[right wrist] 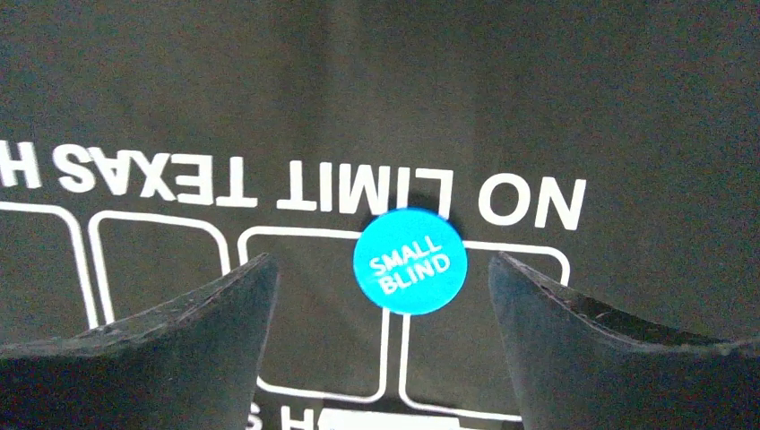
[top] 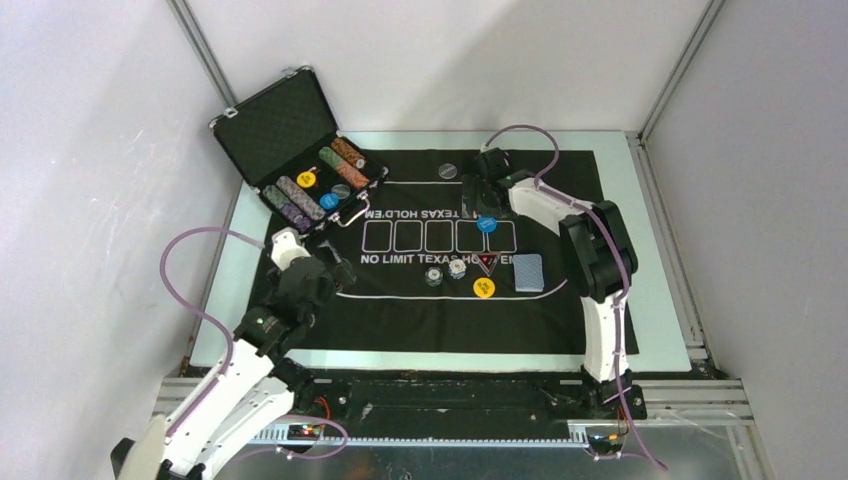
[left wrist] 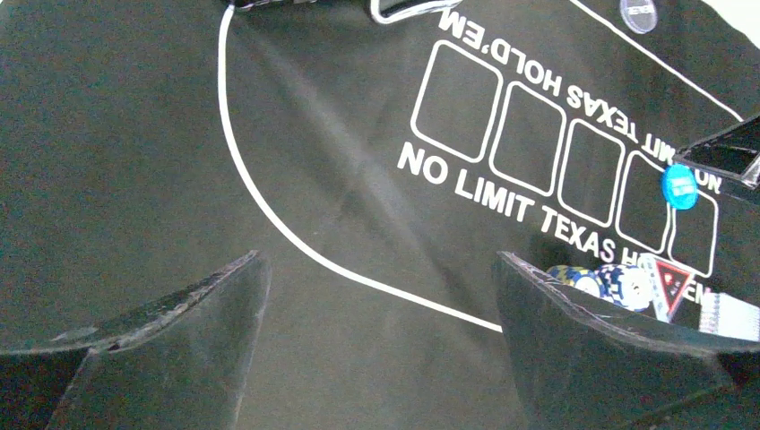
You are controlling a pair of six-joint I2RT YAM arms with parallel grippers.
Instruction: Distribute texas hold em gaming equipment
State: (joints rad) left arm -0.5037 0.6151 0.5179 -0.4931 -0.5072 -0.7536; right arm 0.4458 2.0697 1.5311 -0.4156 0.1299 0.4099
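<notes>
Beneath the right tool [right wrist: 378, 262], the mat [right wrist: 538, 90] carries the blue disc [right wrist: 410, 261], lying flat and untouched between the spread fingers [right wrist: 179, 349], across a line shared by two printed boxes [right wrist: 309, 313]. Because the disc is thin and flat, closing could see the fingers ride over it, or snag the mat and wrinkle it. A tilted disc might also squirt out sideways. The left tool [left wrist: 376, 260] is also spread, holding nothing. Off to its right lie the cards [top: 529, 272], yellow disc [top: 483, 288], chips [top: 445, 271] and marker [top: 487, 263], packed close, so a reach there could knock neighbours.
</notes>
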